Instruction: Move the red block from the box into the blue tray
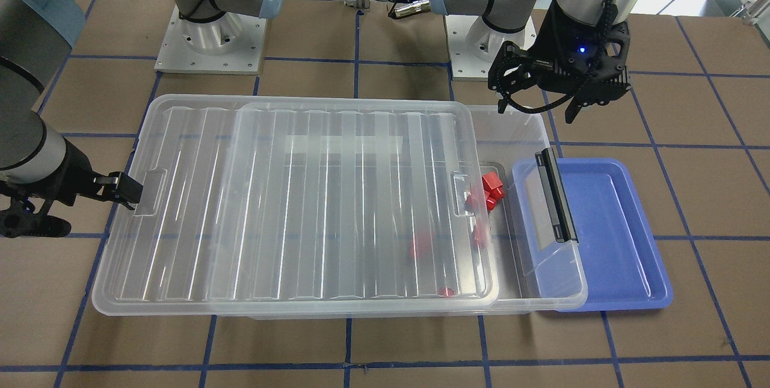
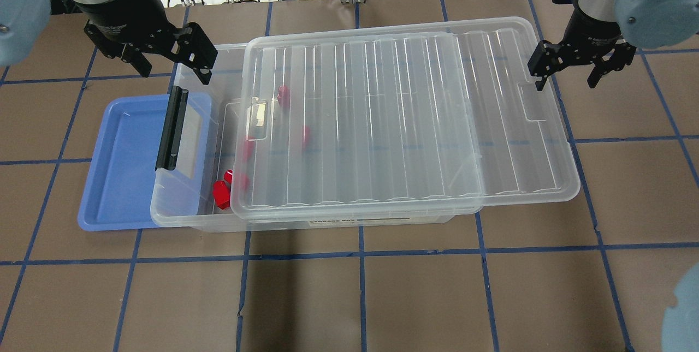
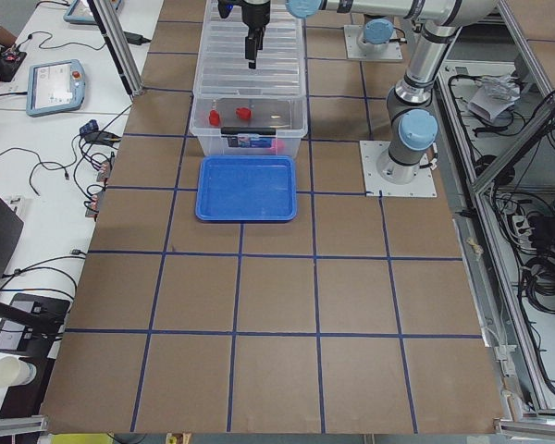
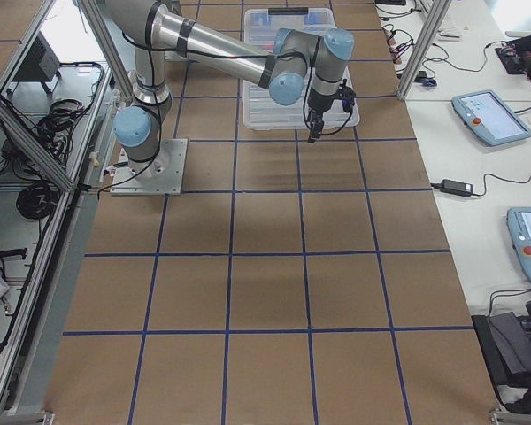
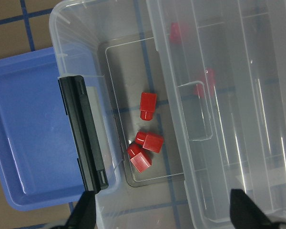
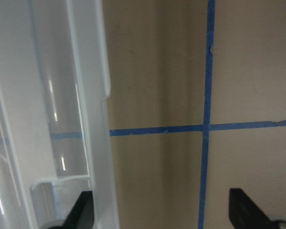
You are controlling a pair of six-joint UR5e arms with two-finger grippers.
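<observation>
A: Taking the overhead view, with twelve o'clock pointing away, what lies nearest on the worktop (image 2: pixel 349 297)?

B: The box (image 2: pixel 273 224), with its long side running across. Its ribbed lid (image 2: pixel 404 123) sits offset toward three o'clock, so the nine o'clock end is uncovered.

A: Where are the red blocks (image 2: pixel 221 195)?

B: Inside the box. Three lie on its floor in the uncovered end, toward the near corner at about seven o'clock. In the left wrist view, one red block (image 5: pixel 148 106) lies a little apart and the other two touch each other. More show dimly through the lid.

A: And the blue tray (image 2: pixel 117 177)?

B: It lies flat on the worktop at nine o'clock of the box, close against that end. The box's rim and black latch (image 2: pixel 171 128) overlap the tray's edge in this view.

A: What is farther back?

B: The left tool (image 2: pixel 176 71) hangs over the box's far corner at roughly ten o'clock, with its fingers spread wide. The right tool (image 2: pixel 565 84) hangs at about two o'clock, just off the lid's three o'clock edge, and it is also spread. Its wrist view shows the lid's rim on one side and bare worktop between the fingers.
</observation>
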